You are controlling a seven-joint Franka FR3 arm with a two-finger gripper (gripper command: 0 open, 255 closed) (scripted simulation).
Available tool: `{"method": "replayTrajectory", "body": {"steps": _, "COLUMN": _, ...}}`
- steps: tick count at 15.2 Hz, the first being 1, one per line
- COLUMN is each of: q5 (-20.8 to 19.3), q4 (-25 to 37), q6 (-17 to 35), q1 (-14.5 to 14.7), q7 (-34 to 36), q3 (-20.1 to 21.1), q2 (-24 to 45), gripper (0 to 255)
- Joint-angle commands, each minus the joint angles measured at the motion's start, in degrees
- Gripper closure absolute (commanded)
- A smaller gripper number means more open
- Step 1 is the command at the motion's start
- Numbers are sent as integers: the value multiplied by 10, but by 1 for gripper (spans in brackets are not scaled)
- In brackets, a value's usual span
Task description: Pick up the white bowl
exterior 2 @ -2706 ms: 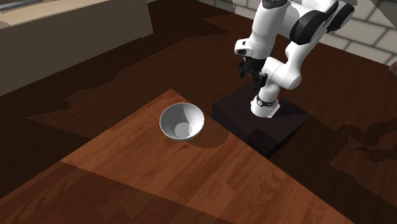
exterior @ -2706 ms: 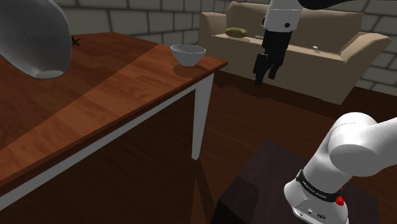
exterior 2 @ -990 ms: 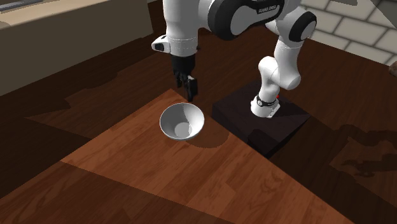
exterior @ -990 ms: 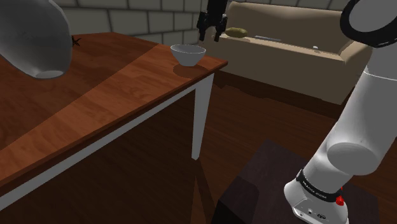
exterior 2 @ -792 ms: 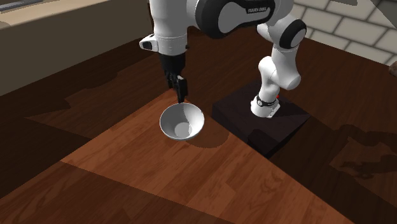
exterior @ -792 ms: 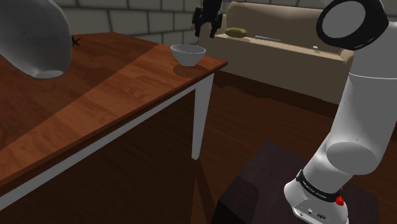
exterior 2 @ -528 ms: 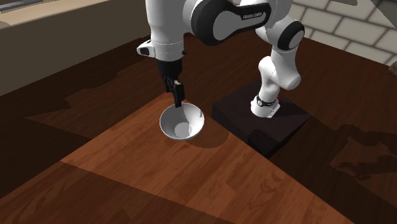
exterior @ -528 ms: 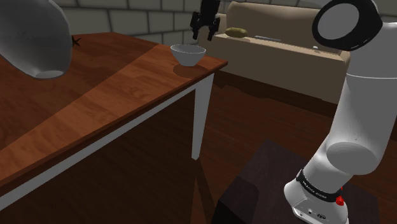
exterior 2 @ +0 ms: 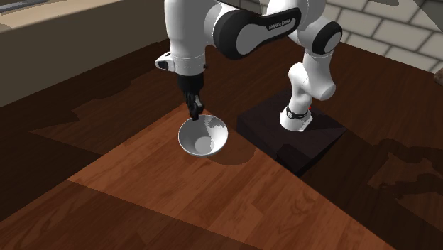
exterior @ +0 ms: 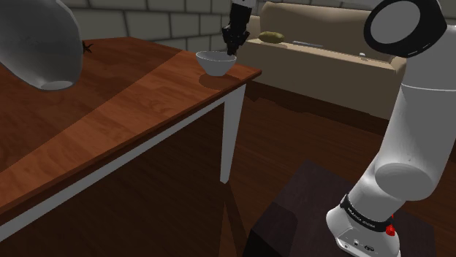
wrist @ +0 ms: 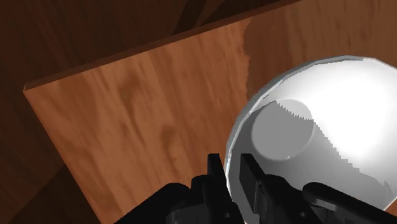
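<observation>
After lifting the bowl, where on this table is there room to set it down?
The table is bare wood from the bowl inward, along the long stretch away from its corner. A small dark thing lies by the far edge. The corner is tight: the bowl sits close to both edges, with the gripper at its rim.

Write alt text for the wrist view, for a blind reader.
Two black fingers clasp the rim of a white bowl, one inside, one outside. The bowl stands near a corner of a wooden table.
</observation>
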Motion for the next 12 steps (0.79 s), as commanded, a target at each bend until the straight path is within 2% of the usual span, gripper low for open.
{"method": "replayTrajectory", "body": {"steps": 1, "q5": 0, "q4": -1, "q6": 1, "q1": 0, "q7": 0, "q3": 0, "q2": 0, "gripper": 255}}
{"method": "replayTrajectory", "body": {"steps": 7, "q5": 0, "q4": 0, "q6": 1, "q1": 0, "q7": 0, "q3": 0, "q2": 1, "gripper": 255}}
{"method": "replayTrajectory", "body": {"steps": 12, "q5": 1, "q4": 69, "q6": -48, "q1": -1, "q7": 4, "q3": 0, "q2": 21, "gripper": 255}}
